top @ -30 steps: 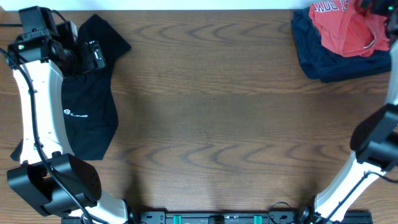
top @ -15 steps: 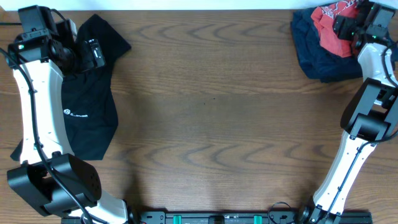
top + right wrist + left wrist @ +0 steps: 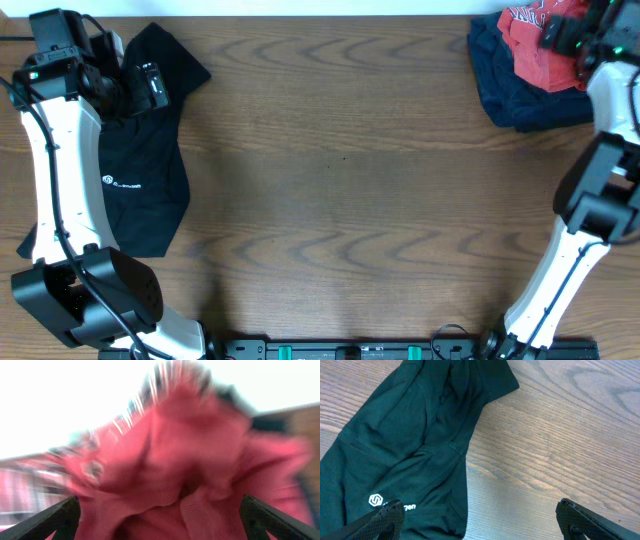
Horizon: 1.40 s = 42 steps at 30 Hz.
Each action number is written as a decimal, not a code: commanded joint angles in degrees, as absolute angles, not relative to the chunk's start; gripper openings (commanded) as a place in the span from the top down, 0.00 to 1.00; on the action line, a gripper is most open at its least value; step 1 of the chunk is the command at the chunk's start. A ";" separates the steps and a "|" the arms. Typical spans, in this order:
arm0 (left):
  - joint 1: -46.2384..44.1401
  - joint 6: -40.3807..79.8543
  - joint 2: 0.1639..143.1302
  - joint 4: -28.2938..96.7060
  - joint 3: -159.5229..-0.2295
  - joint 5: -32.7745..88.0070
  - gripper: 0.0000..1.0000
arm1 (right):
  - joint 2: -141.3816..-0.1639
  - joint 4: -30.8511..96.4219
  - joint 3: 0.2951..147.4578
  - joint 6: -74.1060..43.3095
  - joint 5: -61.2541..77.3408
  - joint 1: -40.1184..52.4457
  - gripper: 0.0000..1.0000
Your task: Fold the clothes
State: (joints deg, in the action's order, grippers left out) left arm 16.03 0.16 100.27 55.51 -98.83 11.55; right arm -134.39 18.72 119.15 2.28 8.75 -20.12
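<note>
The black shirt [image 3: 140,190] with a small white logo [image 3: 108,181] lies crumpled at the table's left side. My left gripper [image 3: 150,88] hangs over its upper part, open and empty. In the left wrist view the shirt [image 3: 405,445] lies below the wide-apart fingers of my left gripper [image 3: 477,520]. The coral-red T-shirt [image 3: 535,50] with white lettering lies bunched at the far right corner. My right gripper [image 3: 565,35] is open just above it. The right wrist view is blurred, and red cloth [image 3: 190,460] fills the space between the spread fingers of my right gripper [image 3: 160,517].
A dark navy garment [image 3: 510,105] lies under the red T-shirt at the back right. The wooden table [image 3: 340,200] spans the middle between the two piles. The table's far edge runs just behind both grippers.
My right arm has swung in over the red T-shirt, which is now more bunched than one second ago. The left arm and the black shirt have not moved.
</note>
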 commanded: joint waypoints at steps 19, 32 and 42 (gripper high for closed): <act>16.32 -0.34 100.75 55.64 -98.48 11.05 0.02 | -95.70 30.65 119.87 2.74 43.92 -9.78 0.01; 16.32 -0.34 100.75 55.64 -98.48 11.05 0.02 | -95.55 46.65 119.72 5.28 34.24 -10.39 0.01; 16.32 -0.34 100.75 55.64 -98.48 11.05 0.02 | -80.71 42.68 97.30 35.48 27.64 -1.67 0.01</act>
